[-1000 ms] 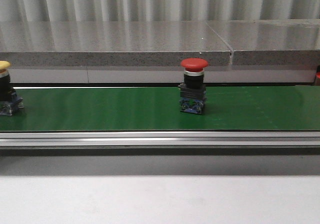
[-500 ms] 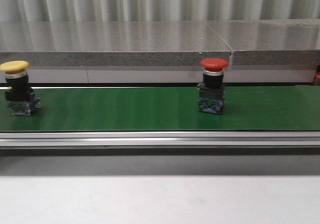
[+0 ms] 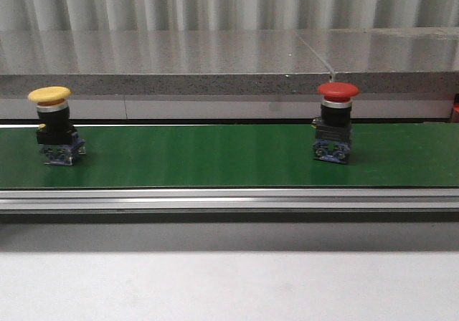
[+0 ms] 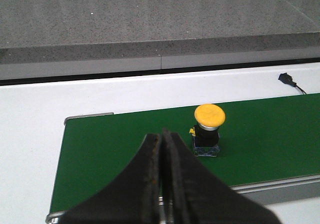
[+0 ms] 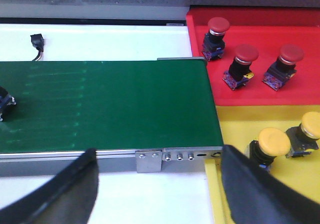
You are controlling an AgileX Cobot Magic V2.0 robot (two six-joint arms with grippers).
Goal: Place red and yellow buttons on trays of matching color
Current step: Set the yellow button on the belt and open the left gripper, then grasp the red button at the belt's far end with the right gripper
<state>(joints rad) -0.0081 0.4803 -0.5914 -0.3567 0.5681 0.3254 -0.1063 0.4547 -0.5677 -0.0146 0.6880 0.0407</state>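
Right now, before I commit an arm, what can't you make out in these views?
- Front view: neither arm nor the trays show.
- Right wrist view: the yellow tray runs off the frame and behind the right gripper; a dark object on the green belt is cut off, so I can't identify it.
- Left wrist view: the left gripper hides the belt's near edge.

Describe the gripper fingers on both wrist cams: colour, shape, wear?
Left gripper: two black fingers that widen toward the wrist and taper to a thin tip, with brownish scuffing along the inner edges. Right gripper: two dark, matte black fingers, broad and rounded, blurred by closeness. No markings or arm links show; the front view shows no arms.
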